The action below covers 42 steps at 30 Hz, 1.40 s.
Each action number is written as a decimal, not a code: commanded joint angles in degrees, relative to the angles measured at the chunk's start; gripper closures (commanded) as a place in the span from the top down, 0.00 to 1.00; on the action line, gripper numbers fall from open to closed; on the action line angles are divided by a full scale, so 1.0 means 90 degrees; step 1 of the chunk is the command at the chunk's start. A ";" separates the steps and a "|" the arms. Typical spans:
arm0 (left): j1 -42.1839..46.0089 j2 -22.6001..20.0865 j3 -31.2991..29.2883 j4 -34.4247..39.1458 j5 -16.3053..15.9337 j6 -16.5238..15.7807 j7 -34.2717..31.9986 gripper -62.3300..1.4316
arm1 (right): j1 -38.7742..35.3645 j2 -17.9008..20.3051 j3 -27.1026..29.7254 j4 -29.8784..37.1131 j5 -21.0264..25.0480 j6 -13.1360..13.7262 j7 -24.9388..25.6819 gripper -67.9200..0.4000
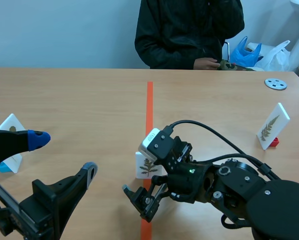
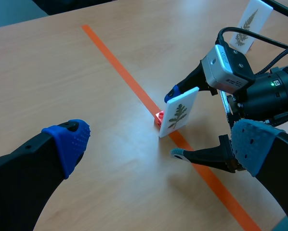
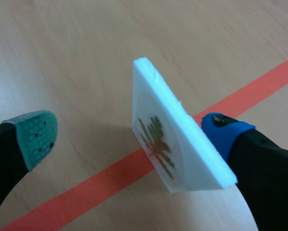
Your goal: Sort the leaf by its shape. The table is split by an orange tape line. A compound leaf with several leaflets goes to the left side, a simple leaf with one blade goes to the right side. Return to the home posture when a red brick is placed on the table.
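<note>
Right gripper spread astride card, blue pad by its back, green pad apart: close squarely on both faces, lift clear, carry compound-looking leaf left of tape.

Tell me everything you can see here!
Table: one, light wood.
Tape line: one, orange, down the middle.
Middle card: one, white with leaf, red base, on the tape line.
Right card: one, white with leaf, red base, right side.
Left card: one, white, blue base, left side.
Disc: one, grey, far right.
Bags: two, a blue bag and a white bag, beyond the table.
Person: one, black jacket, across the table.
Left gripper: one, black, open, near left card.
Right gripper: one, black, open, around middle card.
</note>
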 commanded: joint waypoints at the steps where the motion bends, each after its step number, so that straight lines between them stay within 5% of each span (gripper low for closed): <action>1: -0.0002 0.0015 -0.0029 0.0041 -0.0063 -0.0010 -0.0131 1.00 | 0.0107 0.0053 0.0034 0.0136 -0.0017 0.0002 0.0112 0.81; 25: -0.0002 0.0015 -0.0029 0.0041 -0.0063 -0.0010 -0.0131 1.00 | 0.0107 0.0109 0.0029 0.0138 -0.0070 0.0002 0.0114 0.04; 42: 0.0000 0.0015 -0.0029 0.0041 -0.0061 -0.0010 -0.0134 1.00 | -0.0199 0.0146 0.1168 0.1265 0.0044 0.0056 -0.0177 0.03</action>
